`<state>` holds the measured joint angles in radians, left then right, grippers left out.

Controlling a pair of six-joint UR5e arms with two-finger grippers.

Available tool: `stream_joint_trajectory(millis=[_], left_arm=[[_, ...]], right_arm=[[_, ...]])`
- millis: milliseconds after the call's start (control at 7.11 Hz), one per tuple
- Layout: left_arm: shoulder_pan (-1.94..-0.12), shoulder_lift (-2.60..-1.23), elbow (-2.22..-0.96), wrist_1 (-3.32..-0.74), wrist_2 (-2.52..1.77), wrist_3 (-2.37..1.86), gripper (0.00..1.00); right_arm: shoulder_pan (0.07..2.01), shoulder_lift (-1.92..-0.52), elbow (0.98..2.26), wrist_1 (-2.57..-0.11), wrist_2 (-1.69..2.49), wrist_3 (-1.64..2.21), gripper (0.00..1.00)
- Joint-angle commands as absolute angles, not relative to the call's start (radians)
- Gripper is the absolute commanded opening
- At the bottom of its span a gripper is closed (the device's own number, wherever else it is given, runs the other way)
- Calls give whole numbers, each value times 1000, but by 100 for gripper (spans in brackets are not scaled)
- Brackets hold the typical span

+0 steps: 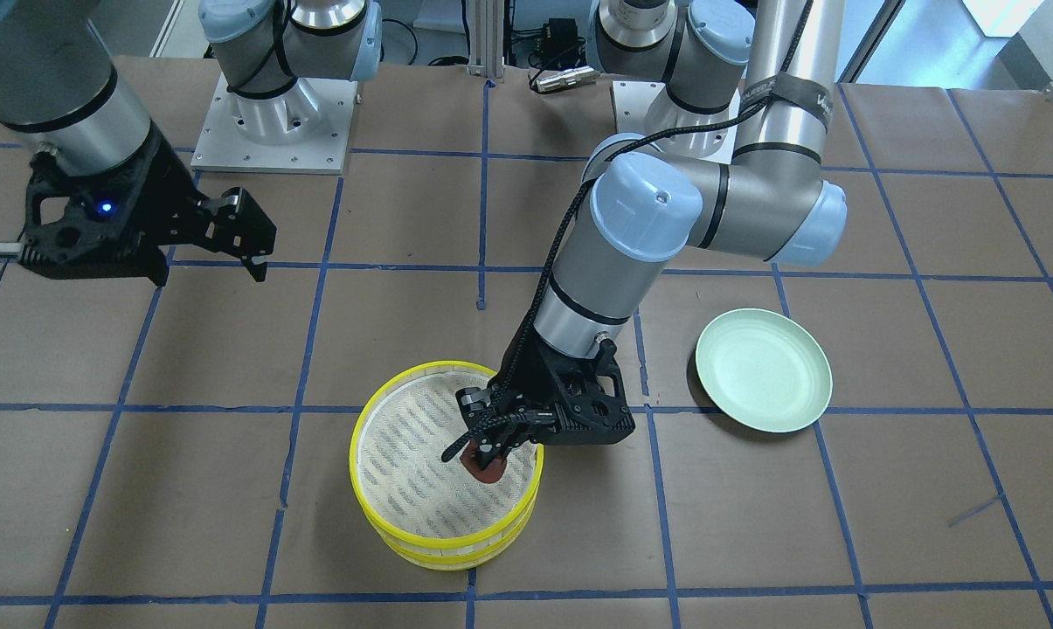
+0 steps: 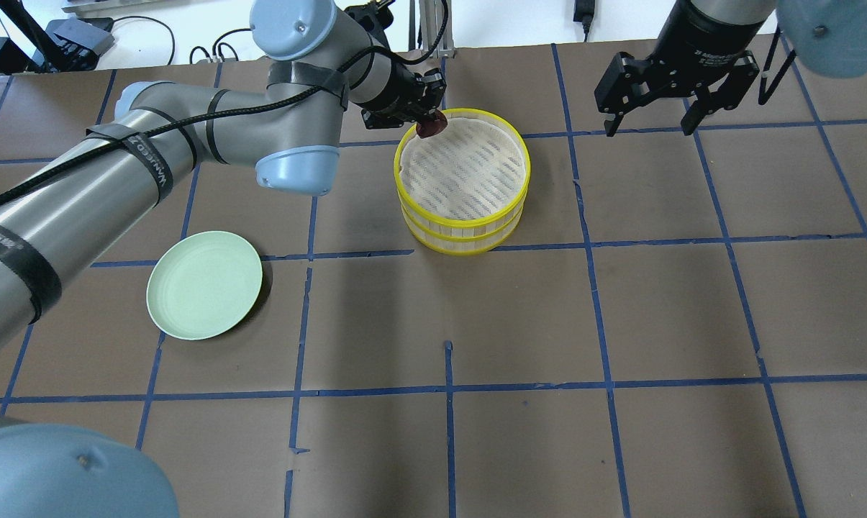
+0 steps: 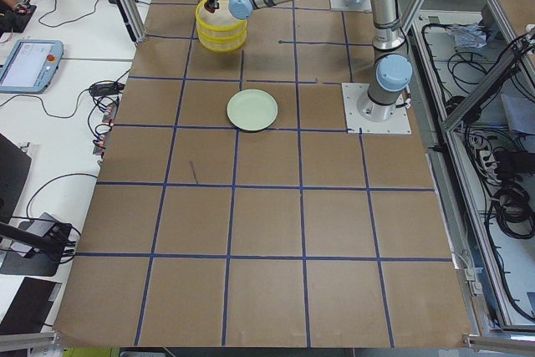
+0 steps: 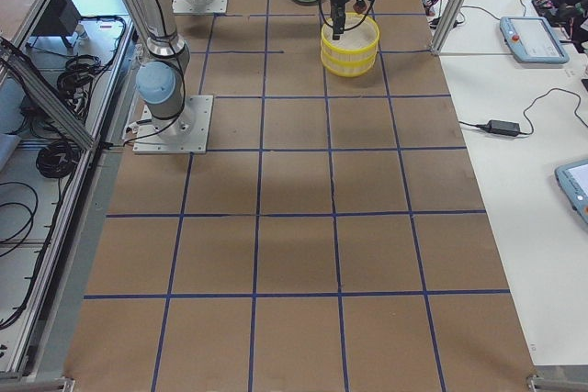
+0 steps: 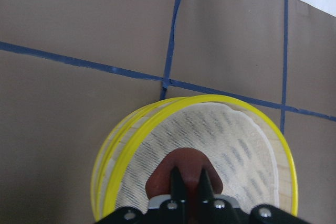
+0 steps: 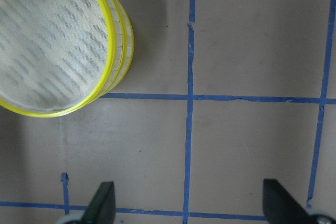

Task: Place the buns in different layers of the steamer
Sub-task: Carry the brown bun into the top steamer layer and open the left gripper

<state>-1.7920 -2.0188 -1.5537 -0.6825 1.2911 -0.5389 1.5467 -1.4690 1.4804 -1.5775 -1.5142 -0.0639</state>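
Observation:
The steamer [image 1: 354, 454] is two yellow-rimmed trays stacked on each other; it also shows in the overhead view [image 2: 527, 169]. The top tray's cream mesh is bare. My left gripper [image 1: 484, 454] is shut on the reddish-brown bun [image 1: 488, 473] and holds it just inside the top tray's rim, on the plate's side. The bun also shows overhead [image 2: 432, 128] and between the fingers in the left wrist view [image 5: 184, 163]. The white bun is out of view. My right gripper [image 2: 649, 129] is open and empty, raised beside the steamer.
An empty pale green plate [image 2: 204, 284] lies on the brown paper table on the left arm's side, also seen from the front [image 1: 764, 370]. Blue tape lines grid the table. The arm bases stand at the robot's edge.

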Motion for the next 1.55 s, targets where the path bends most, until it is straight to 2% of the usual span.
stream_joint_trajectory(millis=[0,141,281,703,1406], left_arm=[[-1804,-2032,-1548,-672,1293,-565,51],[-1805,-2034,-1563,-672,1295,-561,95],[-1804,-2034,-1565,-675,1299,-516,100],[-1802,-2013,-1572,-722,1310,-307,100],[-1799,-2005,-1574,-739,1310,-249,100]], right_arm=[[1568,-1474,1496,-1568,-1555,-61,100],[1568,-1474,1497,-1572,-1554,-61,100],[1568,-1474,1496,-1571,-1554,-61,100],[1568,-1482,1496,-1560,-1555,-57,100],[1568,-1485,1499,-1555,-1555,-57,100]])
